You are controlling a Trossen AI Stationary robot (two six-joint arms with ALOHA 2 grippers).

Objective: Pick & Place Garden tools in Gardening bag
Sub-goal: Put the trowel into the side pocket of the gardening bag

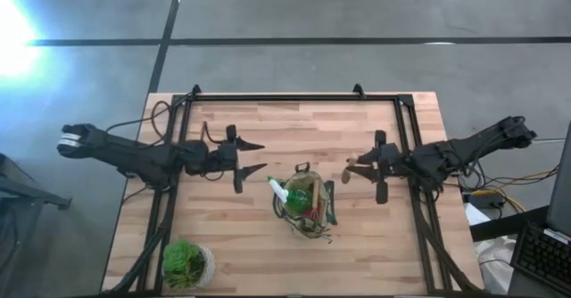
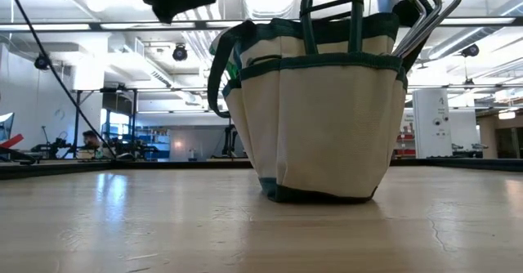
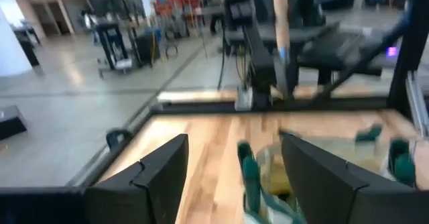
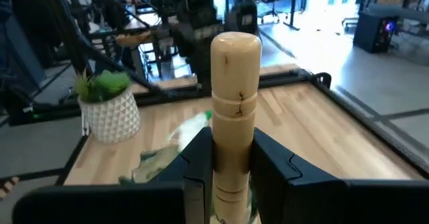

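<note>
1. Two claws are over the counter (image 1: pixel 268 244); only the right claw (image 1: pixel 364 169) is loaded, its fingers (image 4: pixel 198 158) pinching a wooden tool handle (image 4: pixel 235 103) that stands up between them. The tool's working end is hidden, so I cannot tell which tool it is.
2. Left claw (image 1: pixel 252 155) is spread wide and holds nothing, hovering just beside the gardening bag (image 1: pixel 306 207) on its far side from the right claw.
3. Between the two claws stands the bag, upright on the counter, already carrying a green spray bottle (image 1: pixel 285 193) and other tools.
4. Step in hand, as I judge it: carrying this tool to the bag.
5. Next, the right claw needs to bring the tool above the bag's mouth, clear of the strap handles (image 2: pixel 331 7), then release.
6. Well apart at the counter's corner sits a potted plant (image 1: pixel 185 264), not part of the job.
</note>
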